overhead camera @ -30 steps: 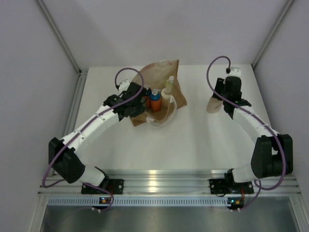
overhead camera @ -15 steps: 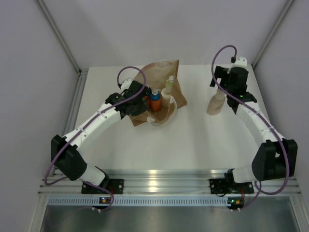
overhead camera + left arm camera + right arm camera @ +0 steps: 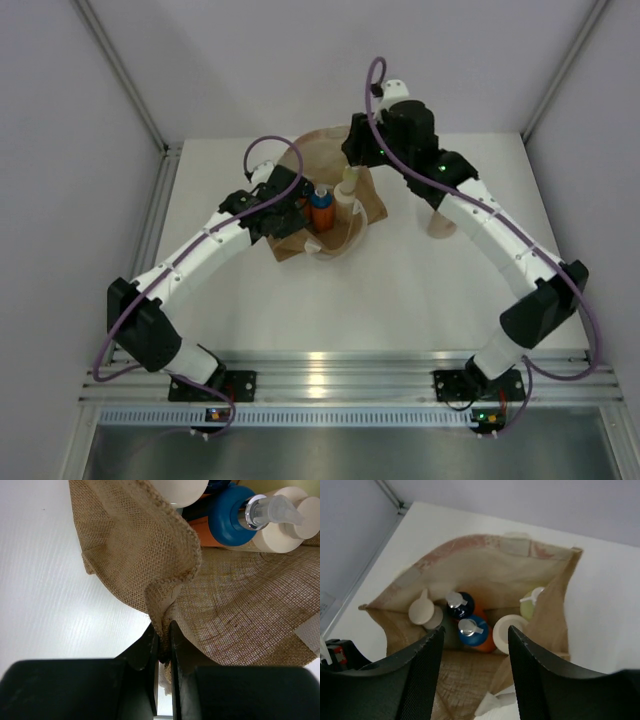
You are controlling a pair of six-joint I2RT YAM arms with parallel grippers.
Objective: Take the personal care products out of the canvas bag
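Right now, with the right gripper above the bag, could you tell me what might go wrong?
The bottles stand tightly packed in the canvas bag, so the open right gripper could bump a neighbour or close on two caps. The left gripper pinches only a narrow fold of the rim; if it slips, the bag may lift with a bottle. The tan bottle stands on the table close by the right arm and could be knocked over.
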